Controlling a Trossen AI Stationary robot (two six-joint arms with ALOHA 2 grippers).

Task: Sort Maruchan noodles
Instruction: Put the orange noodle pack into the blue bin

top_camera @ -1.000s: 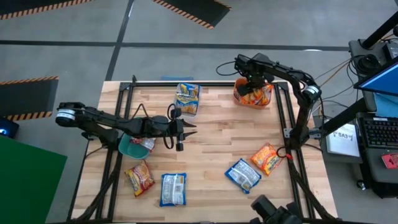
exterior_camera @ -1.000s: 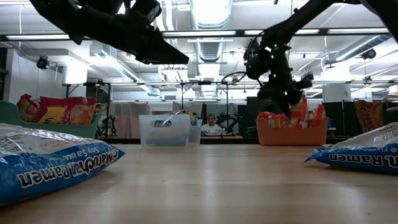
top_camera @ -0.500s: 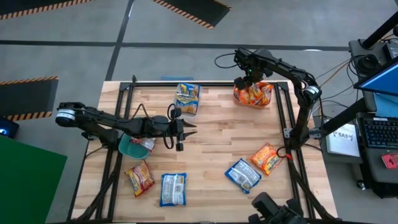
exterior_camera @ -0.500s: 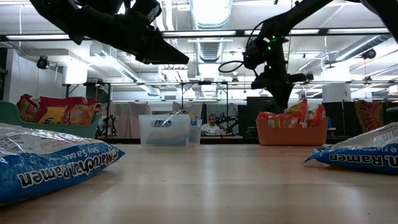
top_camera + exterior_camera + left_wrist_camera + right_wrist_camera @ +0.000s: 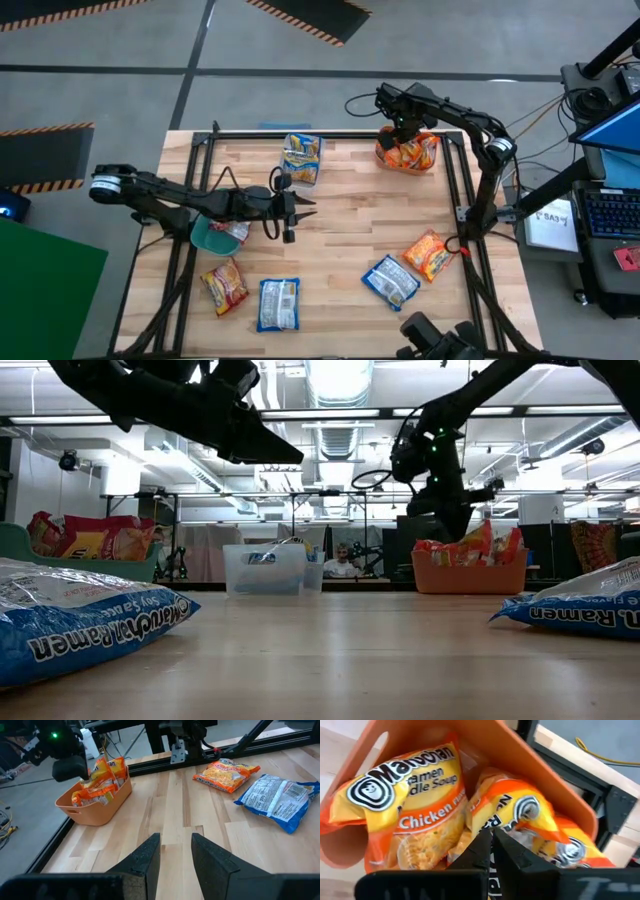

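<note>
Four Maruchan packets lie flat on the table: an orange one [image 5: 427, 253], a blue one [image 5: 390, 281], a second blue one [image 5: 279, 303] and a red-orange one [image 5: 224, 286]. More stand in the orange bin [image 5: 408, 152], the clear bin [image 5: 301, 157] and the teal bin [image 5: 213, 234]. My right gripper [image 5: 493, 836] hovers shut just above the orange chicken packets [image 5: 420, 805] in the orange bin, holding nothing. My left gripper [image 5: 308, 208] hangs open above the table's middle, beside the teal bin, pointing toward the right edge.
The three bins stand along the far and left parts of the table. Bare wood [image 5: 350, 230] lies between the bins and the loose packets near the front edge. In the low view a person [image 5: 345, 563] sits in the room beyond the table.
My right gripper has risen out of the orange bin's packets and shifted slightly toward the far edge, and is still moving just above the bin. The packets in the bin stay where they were.
</note>
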